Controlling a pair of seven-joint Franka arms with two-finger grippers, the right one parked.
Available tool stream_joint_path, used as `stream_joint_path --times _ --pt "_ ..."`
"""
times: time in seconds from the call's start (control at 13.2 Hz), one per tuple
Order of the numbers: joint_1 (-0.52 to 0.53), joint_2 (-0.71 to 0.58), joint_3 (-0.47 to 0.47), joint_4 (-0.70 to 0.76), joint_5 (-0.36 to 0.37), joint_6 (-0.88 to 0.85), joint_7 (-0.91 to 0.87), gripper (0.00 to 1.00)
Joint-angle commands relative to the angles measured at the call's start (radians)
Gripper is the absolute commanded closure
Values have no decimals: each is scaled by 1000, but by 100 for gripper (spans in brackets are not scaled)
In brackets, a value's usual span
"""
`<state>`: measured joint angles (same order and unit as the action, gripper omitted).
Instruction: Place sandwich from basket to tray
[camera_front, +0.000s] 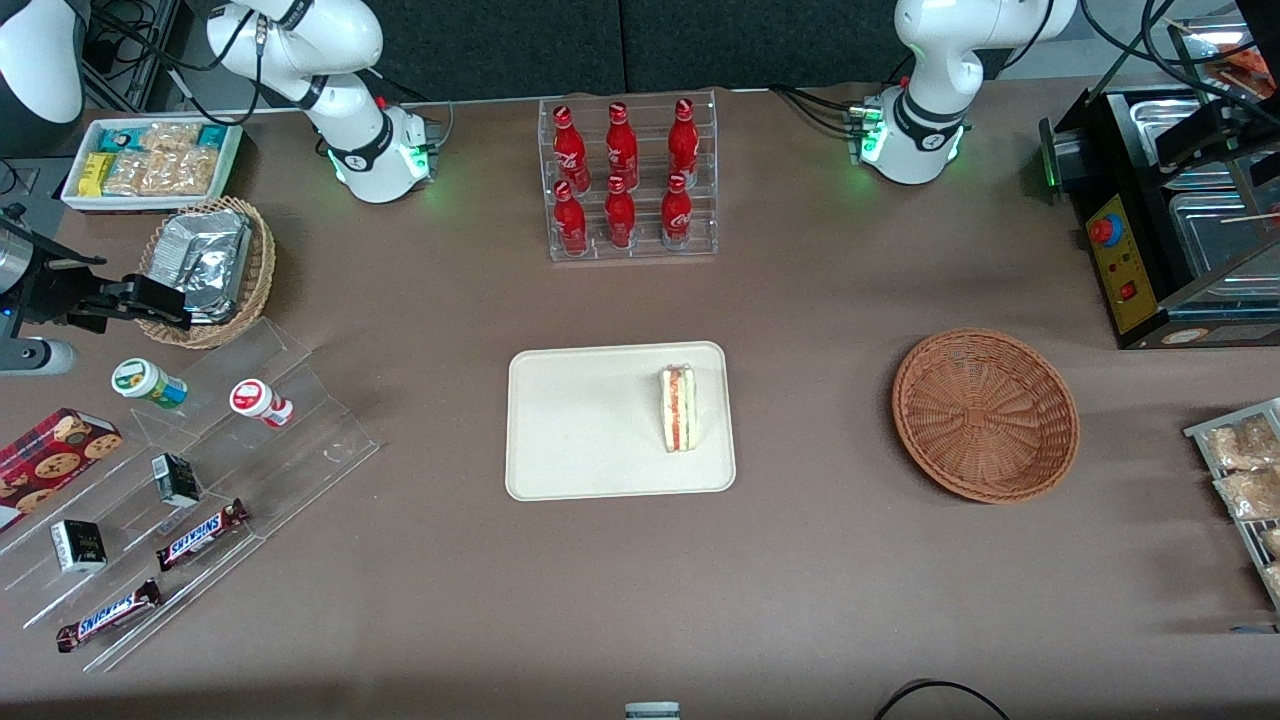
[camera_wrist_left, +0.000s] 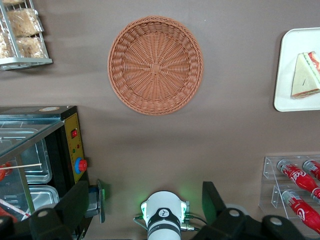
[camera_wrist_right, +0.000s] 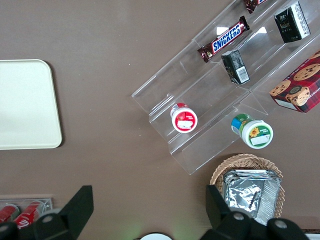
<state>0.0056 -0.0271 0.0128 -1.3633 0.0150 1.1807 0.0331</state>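
Front view. Tray (camera_front: 590, 440): cream, rectangular, flat on the brown table (camera_front: 800, 580), taken here as the landmark. Sandwich (camera_front: 679, 408): on the tray, standing on edge near the rim that faces the working arm's end, its red and green filling stripe uppermost. Basket (camera_front: 985, 413): reddish-brown wicker, on the table well apart from the tray toward the working arm's end, nothing in it. Bottle rack (camera_front: 628, 180): clear, holding six red bottles, farther from the front camera than the tray. Tan wicker basket (camera_front: 257, 289) with foil packets, clear stepped display (camera_front: 200, 480) with chocolate bars, small boxes and two jars: toward the parked arm's end. Black appliance (camera_front: 1160, 220) with a red button: at the working arm's end, farther from the camera than the basket. The tool is at the edge of this view.

Left wrist view. Tool (camera_wrist_left: 145, 210): held high above the table, looking straight down; its two dark fingers (camera_wrist_left: 75, 205) stand wide apart, released, with nothing between them. Basket (camera_wrist_left: 155, 65): bare woven bottom visible. Tray (camera_wrist_left: 295, 70): partly in view, with the sandwich (camera_wrist_left: 306, 76) lying on it. Arm base (camera_wrist_left: 164, 220) with green lights shows between the fingers.

Right wrist view. Tray (camera_wrist_right: 27, 105): one bare end only; the sandwich is out of frame.
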Motion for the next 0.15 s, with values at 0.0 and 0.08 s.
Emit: stream_joint_path --times 0.0,0.08 --pt "-1 30 3 -14 -12 20 16 0" --pt "-1 36 3 -17 -6 30 14 0"
